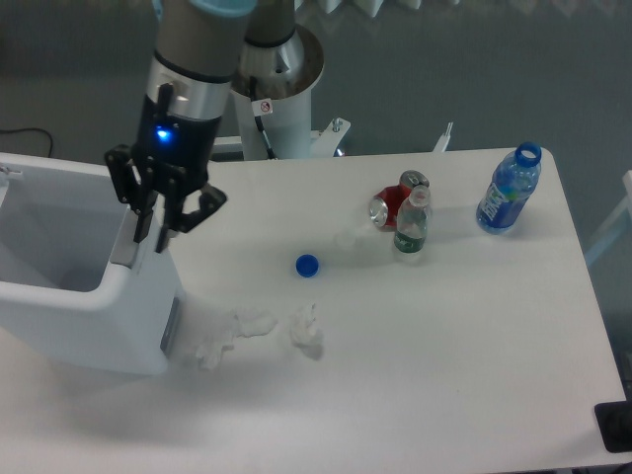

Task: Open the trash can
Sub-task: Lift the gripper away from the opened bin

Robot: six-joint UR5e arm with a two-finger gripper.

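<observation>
Hovering just above the trash can's right rim, the fingers [158, 219] point down at a slant, and from this angle I honestly can't tell if they're spread or pinched; they're dark, bunched together, and nothing looks to be held in them. The gripper [164, 229] hangs off the arm's wrist with a blue light glowing on it.

The trash can [89, 296] sits at the desk's 9 o'clock edge, partly cut off by the frame. Its top looks open already: you can see down into the pale inside, so I'd call the job basically done. The grey push tab [124, 247] sits on the rim right under the fingers, slightly toward 8 o'clock of them.

So the step in hand, as I read it, is clearing off cleanly. Best way: go straight up first, no sideways drift, since the fingers are so close to the rim that a lateral swing could knock the bin or bump the tab again. Once well above, swing toward 3 o'clock over the bare desk [444, 375].

Stuff to avoid out there: crumpled tissues [259, 331] near the bin's base at 4 o'clock, a blue cap [307, 265] mid-desk, then a red can [393, 202], a small bottle [412, 225] and a blue bottle [510, 190] further toward 2 o'clock.
</observation>
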